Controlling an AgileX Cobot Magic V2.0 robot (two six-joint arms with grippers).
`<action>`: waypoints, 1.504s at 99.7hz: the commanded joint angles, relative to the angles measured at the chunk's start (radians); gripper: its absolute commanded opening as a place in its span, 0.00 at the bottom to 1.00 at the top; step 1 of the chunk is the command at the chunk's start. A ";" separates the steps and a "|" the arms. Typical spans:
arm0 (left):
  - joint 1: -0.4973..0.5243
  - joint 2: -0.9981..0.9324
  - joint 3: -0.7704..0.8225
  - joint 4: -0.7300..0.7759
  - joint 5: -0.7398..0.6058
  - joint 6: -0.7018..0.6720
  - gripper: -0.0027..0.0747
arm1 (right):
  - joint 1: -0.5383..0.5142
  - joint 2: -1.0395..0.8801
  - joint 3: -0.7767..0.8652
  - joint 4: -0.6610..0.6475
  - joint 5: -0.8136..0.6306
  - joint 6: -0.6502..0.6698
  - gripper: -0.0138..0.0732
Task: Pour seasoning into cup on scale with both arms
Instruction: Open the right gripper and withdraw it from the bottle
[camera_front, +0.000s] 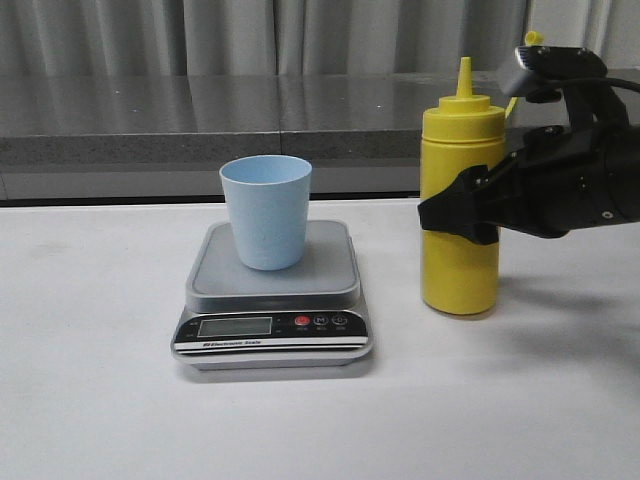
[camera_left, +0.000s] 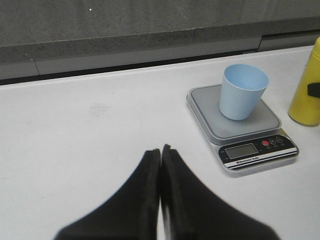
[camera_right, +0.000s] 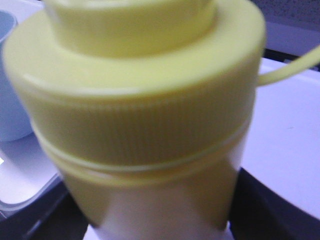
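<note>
The yellow seasoning bottle (camera_front: 460, 270) stands upright on the white table, right of the scale (camera_front: 325, 260). Its tethered cap hangs off behind the nozzle. My right gripper (camera_front: 462, 205) comes in from the right and is shut on the bottle's middle. In the right wrist view the bottle (camera_right: 140, 100) fills the frame, with a black finger (camera_right: 260, 205) at each side. The pale blue cup (camera_front: 265, 210) stands upright on the scale's platform. My left gripper (camera_left: 161, 149) is shut and empty over bare table, left of the scale (camera_left: 250, 150) and cup (camera_left: 242, 92). It is out of the front view.
A grey stone ledge (camera_front: 200, 120) runs along the back of the table, with curtains behind it. The white table (camera_front: 90, 380) stretches left of and in front of the scale. The bottle's edge shows in the left wrist view (camera_left: 306, 95).
</note>
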 joint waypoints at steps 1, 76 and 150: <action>0.003 0.009 -0.026 -0.005 -0.068 -0.012 0.02 | -0.006 -0.034 -0.018 0.024 -0.083 -0.013 0.71; 0.003 0.009 -0.026 -0.005 -0.068 -0.012 0.02 | -0.006 -0.052 0.029 0.020 -0.141 -0.013 0.92; 0.003 0.009 -0.026 -0.005 -0.068 -0.012 0.02 | -0.006 -0.335 0.212 0.129 0.047 -0.013 0.92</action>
